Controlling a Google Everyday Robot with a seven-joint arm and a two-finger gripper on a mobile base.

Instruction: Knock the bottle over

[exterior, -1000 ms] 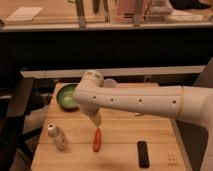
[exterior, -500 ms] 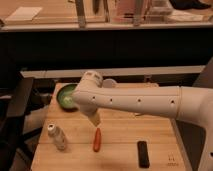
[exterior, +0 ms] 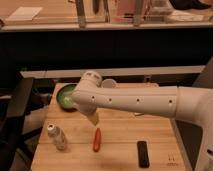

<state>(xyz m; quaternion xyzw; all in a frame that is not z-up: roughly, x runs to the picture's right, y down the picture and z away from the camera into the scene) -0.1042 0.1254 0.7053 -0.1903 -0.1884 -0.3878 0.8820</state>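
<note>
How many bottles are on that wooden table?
1. The bottle stands near the left edge of the table, left of the carrot. The pincer hangs above the carrot, apart from the bottle; the arm may hide others.

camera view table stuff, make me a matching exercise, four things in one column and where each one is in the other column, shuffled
Things
1. small translucent pale plastic bottle with a round white cap
2. orange carrot
3. round green bowl
4. gripper on the white robot arm

Places
A. lying mid-table, toward the front
B. at the back left of the wooden table, partly hidden by the arm
C. standing at the front left
D. pointing down over the table, just behind the carrot, apart from the bottle

Pairs: 1-C, 2-A, 3-B, 4-D
</note>
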